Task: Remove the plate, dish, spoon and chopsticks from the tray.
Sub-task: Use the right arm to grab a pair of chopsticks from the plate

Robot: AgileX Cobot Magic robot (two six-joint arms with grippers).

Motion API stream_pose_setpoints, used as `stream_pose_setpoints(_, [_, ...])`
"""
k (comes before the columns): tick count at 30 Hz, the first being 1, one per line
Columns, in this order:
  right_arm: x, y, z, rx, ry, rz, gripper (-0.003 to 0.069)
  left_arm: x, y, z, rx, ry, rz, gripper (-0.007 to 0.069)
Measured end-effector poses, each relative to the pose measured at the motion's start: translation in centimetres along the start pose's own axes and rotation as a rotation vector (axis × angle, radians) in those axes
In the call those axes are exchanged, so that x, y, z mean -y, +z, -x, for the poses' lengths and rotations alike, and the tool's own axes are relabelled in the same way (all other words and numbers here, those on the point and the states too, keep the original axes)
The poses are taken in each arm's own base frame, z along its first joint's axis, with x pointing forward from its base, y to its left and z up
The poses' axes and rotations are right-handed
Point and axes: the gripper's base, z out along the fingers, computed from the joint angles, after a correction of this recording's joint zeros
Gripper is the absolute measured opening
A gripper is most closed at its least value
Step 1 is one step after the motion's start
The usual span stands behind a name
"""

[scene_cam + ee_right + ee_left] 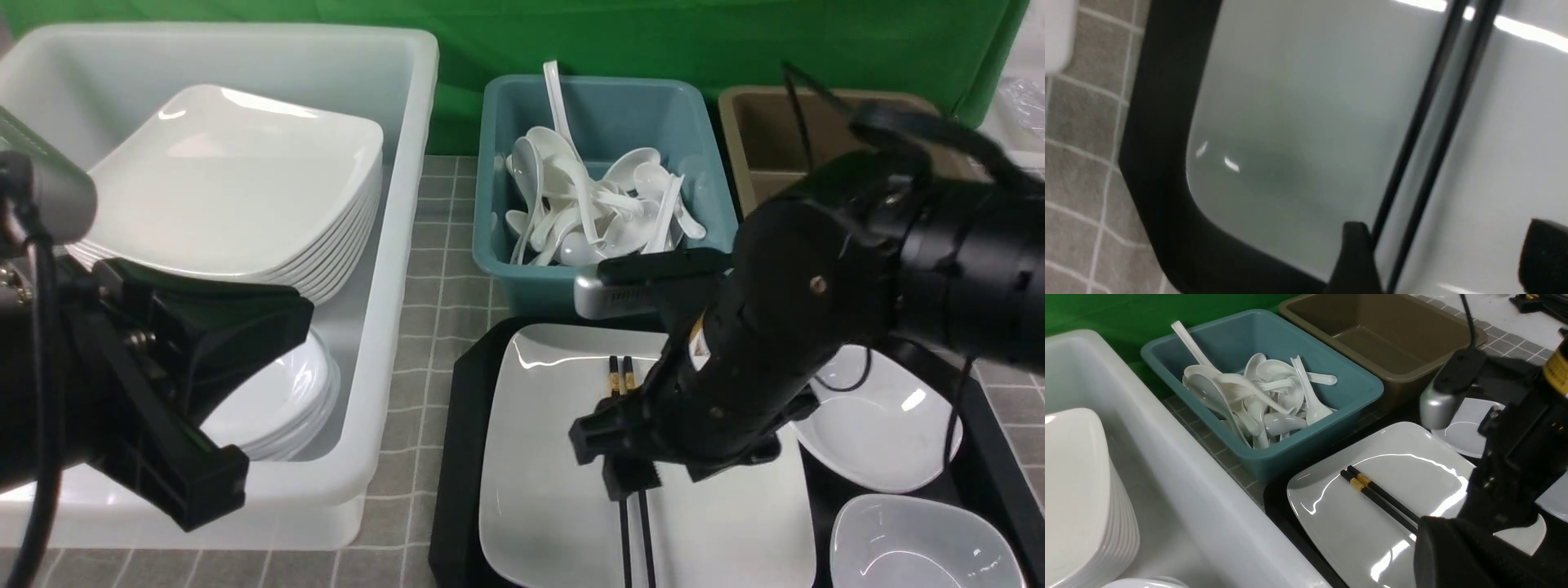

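The chopsticks (1372, 492), lying on the plate (555, 490) in the tray (459, 457), are being straddled by the open right claw (630, 480); the left claw (208, 490) is being held shut.

The right arm (775, 351) covers the middle of the chopsticks (618, 376), and at six o'clock their near ends run off frame. Right wrist view's only slightly soft, the plate (1290, 122) rim easy to make out.

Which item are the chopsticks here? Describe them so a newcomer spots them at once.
Start at the black tray in front of the teal tub. On its large white square plate lie the chopsticks: two thin black sticks with gold bands, the only dark items among white crockery.
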Motion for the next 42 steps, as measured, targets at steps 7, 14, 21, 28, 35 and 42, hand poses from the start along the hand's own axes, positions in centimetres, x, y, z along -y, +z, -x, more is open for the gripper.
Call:
stream_pose_setpoints(7, [0.9, 4.2, 1.6, 0.009, 0.084, -0.017, 0.0538, 0.1, 0.0, -0.1, -0.014, -0.015, -0.016, 0.001])
stream_pose_setpoints(14, [1.3, 6.0, 1.7, -0.027, 0.082, -0.039, 0.0508, 0.2, 0.0, -0.1, -0.016, -0.02, -0.02, 0.001])
stream_pose_setpoints(21, [1.5, 7.1, 1.6, -0.057, 0.052, -0.058, 0.043, 0.2, 0.0, -0.1, -0.017, -0.022, -0.021, 0.001])
stream_pose_setpoints(28, [1.5, 7.2, 1.6, -0.062, -0.028, -0.062, 0.023, 0.2, 0.0, -0.2, -0.021, -0.017, -0.023, 0.001])
stream_pose_setpoints(35, [1.5, 6.8, 1.4, -0.074, -0.096, -0.051, 0.0136, 0.3, -0.4, -0.2, -0.019, 0.005, -0.028, 0.001])
stream_pose_setpoints(42, [1.7, 0.3, 0.4, -0.034, -0.224, -0.025, 0.0136, 0.4, -1.0, -0.1, 0.001, 0.03, -0.026, 0.001])
